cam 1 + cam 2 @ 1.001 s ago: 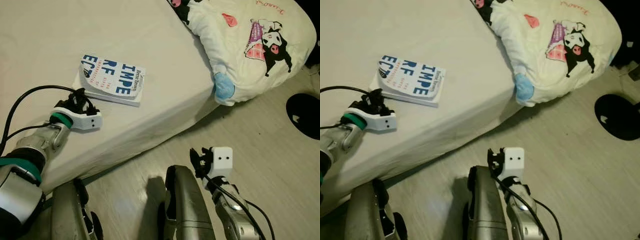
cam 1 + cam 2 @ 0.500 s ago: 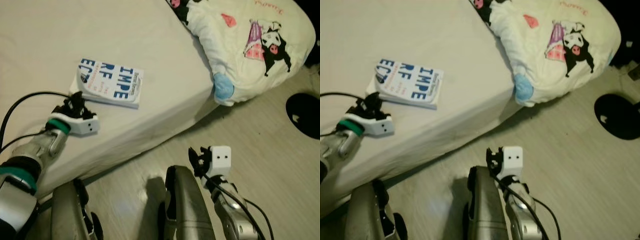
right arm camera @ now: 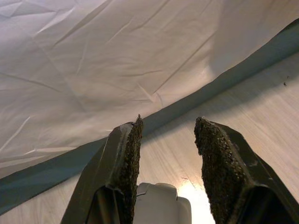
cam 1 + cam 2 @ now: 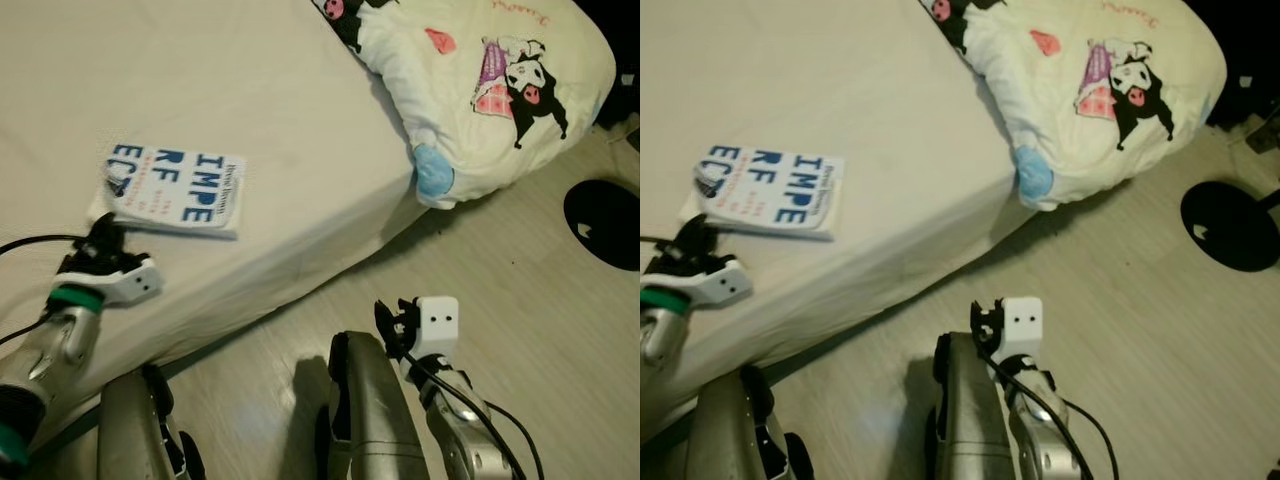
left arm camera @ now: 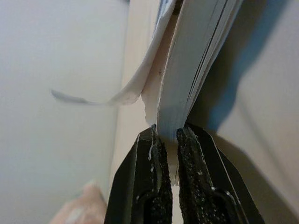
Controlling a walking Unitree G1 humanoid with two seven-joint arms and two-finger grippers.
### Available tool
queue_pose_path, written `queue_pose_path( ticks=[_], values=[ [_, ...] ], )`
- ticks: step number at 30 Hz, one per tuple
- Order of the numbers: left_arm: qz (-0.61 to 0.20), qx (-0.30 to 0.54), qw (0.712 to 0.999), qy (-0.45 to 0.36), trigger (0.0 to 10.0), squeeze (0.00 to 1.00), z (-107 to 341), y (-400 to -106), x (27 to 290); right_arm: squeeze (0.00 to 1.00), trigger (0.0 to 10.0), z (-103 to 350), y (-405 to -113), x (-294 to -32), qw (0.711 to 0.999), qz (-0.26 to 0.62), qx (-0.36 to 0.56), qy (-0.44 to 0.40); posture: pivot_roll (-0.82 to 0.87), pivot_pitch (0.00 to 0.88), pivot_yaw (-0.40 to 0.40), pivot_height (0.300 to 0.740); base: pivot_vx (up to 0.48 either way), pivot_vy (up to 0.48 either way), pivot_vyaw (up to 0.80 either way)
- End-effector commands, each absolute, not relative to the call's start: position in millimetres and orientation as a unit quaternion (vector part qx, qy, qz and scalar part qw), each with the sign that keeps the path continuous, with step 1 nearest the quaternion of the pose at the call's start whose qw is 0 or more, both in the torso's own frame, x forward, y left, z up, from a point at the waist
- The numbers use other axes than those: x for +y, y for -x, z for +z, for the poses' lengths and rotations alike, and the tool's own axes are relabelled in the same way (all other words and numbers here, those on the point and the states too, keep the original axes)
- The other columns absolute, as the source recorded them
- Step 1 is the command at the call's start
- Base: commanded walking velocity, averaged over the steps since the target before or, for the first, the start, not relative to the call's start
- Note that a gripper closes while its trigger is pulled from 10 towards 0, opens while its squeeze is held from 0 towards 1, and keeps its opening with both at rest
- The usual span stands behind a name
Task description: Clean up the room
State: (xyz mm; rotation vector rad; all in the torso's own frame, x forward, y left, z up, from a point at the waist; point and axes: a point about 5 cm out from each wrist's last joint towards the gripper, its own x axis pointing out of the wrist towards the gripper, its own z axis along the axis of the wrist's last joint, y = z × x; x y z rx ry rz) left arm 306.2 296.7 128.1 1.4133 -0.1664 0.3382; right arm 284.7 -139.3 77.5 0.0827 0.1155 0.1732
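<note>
One book (image 4: 176, 187) lies flat on the bed (image 4: 250, 100), near the bed's near edge and toward the left of the scene, its white cover printed with large blue letters. The left gripper (image 4: 103, 240) sits at the book's near left corner, and in the left wrist view its two black fingers (image 5: 152, 186) are drawn in narrow, pinching the edge of the page block, with the cover curling away beside them. The silver left arm reaches up from the lower left, a green band just behind the white wrist housing.

At the far right corner of the bed, a cream duvet (image 4: 480, 90) printed with black-and-white cartoon figures spills over the edge toward the floor (image 4: 520, 270), a pale blue patch at its lowest fold.

The right gripper (image 4: 392, 322) hangs low over the pale wood-grain floor, well apart from the book; the right wrist view shows its fingers (image 3: 128, 158) spread wide with nothing between them, facing the bed's draped sheet. A round black object (image 4: 603, 222) lies on the floor at the far right.
</note>
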Motion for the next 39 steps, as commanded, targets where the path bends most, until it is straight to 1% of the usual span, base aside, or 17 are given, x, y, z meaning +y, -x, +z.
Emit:
queue_pose_path(
  ticks=[1, 2, 4, 5, 7, 10, 12, 19, 20, 21, 25, 30, 31, 34, 36, 38, 39],
  values=[
    [0.169, 0.028, 0.751, -0.637, 10.0, 0.00, 94.5, -266.3, 311.0, 0.00, 10.0, 65.1, -277.8, -142.4, 0.992, 0.083, 0.079, -0.042, -0.02, 0.295, -0.082, 0.535, 0.000, 0.000, 0.00],
    [0.169, 0.028, 0.751, -0.637, 10.0, 0.00, 94.5, -266.3, 311.0, 0.00, 10.0, 65.1, -277.8, -142.4, 0.992, 0.083, 0.079, -0.042, -0.02, 0.295, -0.082, 0.535, 0.000, 0.000, 0.00],
    [0.170, 0.045, 0.764, -0.621, 10.0, 0.00, 89.0, -246.3, 302.2, 0.00, 10.0, 64.2, -277.2, -144.4, 0.992, 0.085, 0.081, -0.040, -0.01, 0.298, -0.085, 0.535, 0.000, 0.000, 0.00],
    [0.170, 0.045, 0.764, -0.621, 10.0, 0.00, 89.0, -246.3, 302.2, 0.00, 10.0, 64.2, -277.2, -144.4, 0.992, 0.085, 0.081, -0.040, -0.01, 0.298, -0.085, 0.535, 0.000, 0.000, 0.00],
    [0.165, 0.055, 0.777, -0.605, 10.0, 0.00, 86.6, -231.6, 290.7, 0.00, 10.0, 63.0, -276.9, -146.3, 0.992, 0.085, 0.083, -0.038, -0.01, 0.298, -0.086, 0.535, 0.000, 0.000, 0.00],
    [0.145, 0.056, 0.792, -0.591, 10.0, 0.00, 88.2, -221.5, 273.5, 0.00, 10.0, 62.2, -277.2, -146.4, 0.992, 0.086, 0.085, -0.036, -0.01, 0.298, -0.086, 0.535, 0.000, 0.000, 0.00],
    [0.136, 0.054, 0.795, -0.588, 10.0, 0.00, 89.8, -216.7, 265.4, 0.00, 10.0, 61.8, -277.9, -145.3, 0.992, 0.089, 0.085, -0.036, 0.00, 0.300, -0.088, 0.535, 0.000, 0.000, 0.00],
    [0.147, 0.075, 0.794, -0.585, 10.0, 0.00, 93.0, -208.0, 264.6, 0.00, 10.0, 61.2, -279.4, -143.0, 0.991, 0.093, 0.085, -0.037, 0.01, 0.299, -0.089, 0.535, 0.000, 0.000, 0.00],
    [0.154, 0.084, 0.797, -0.578, 10.0, 0.13, 93.4, -204.8, 264.6, 0.00, 10.0, 61.1, -279.3, -143.2, 0.991, 0.093, 0.085, -0.037, 0.01, 0.298, -0.089, 0.535, 0.000, 0.000, 0.00],
    [0.157, 0.090, 0.798, -0.574, 10.0, 1.00, 92.9, -202.0, 264.5, 0.00, 10.0, 60.7, -278.9, -144.0, 0.991, 0.092, 0.085, -0.037, 0.00, 0.296, -0.088, 0.535, 0.000, 0.000, 0.00],
    [0.159, 0.098, 0.801, -0.569, 10.0, 1.00, 93.5, -197.7, 263.2, 0.00, 10.0, 59.9, -278.3, -145.7, 0.992, 0.090, 0.086, -0.036, 0.00, 0.296, -0.087, 0.535, 0.000, 0.000, 0.00],
    [0.146, 0.087, 0.815, -0.554, 10.0, 1.00, 96.1, -200.1, 256.2, 0.00, 10.0, 59.7, -278.6, -145.6, 0.992, 0.090, 0.086, -0.035, 0.01, 0.296, -0.088, 0.535, 0.000, 0.000, 0.00],
    [0.123, 0.081, 0.822, -0.550, 10.0, 0.00, 96.5, -200.9, 249.2, 0.00, 10.0, 60.4, -280.3, -144.1, 0.992, 0.091, 0.084, -0.036, 0.01, 0.292, -0.086, 0.535, 0.000, 0.000, 0.00],
    [0.115, 0.077, 0.824, -0.550, 10.0, 0.00, 96.8, -200.8, 246.8, 0.00, 10.0, 60.7, -280.8, -143.6, 0.992, 0.091, 0.083, -0.036, 0.01, 0.292, -0.086, 0.535, 0.000, 0.000, 0.00],
    [0.079, 0.063, 0.836, -0.540, 10.0, 0.00, 96.5, -196.2, 236.5, 0.00, 10.0, 59.9, -280.6, -143.4, 0.992, 0.090, 0.083, -0.037, 0.01, 0.286, -0.080, 0.535, 0.000, 0.000, 0.00],
    [0.021, 0.042, 0.849, -0.527, 10.0, 0.00, 95.0, -188.7, 219.6, 0.00, 10.0, 58.5, -279.9, -143.6, 0.992, 0.089, 0.084, -0.037, 0.02, 0.281, -0.078, 0.535, 0.000, 0.000, 0.00],
    [0.021, 0.042, 0.849, -0.527, 10.0, 0.00, 95.0, -188.7, 219.6, 0.00, 10.0, 58.5, -279.9, -143.6, 0.992, 0.089, 0.084, -0.037, 0.02, 0.281, -0.078, 0.535, 0.000, 0.000, 0.00]
  ],
)
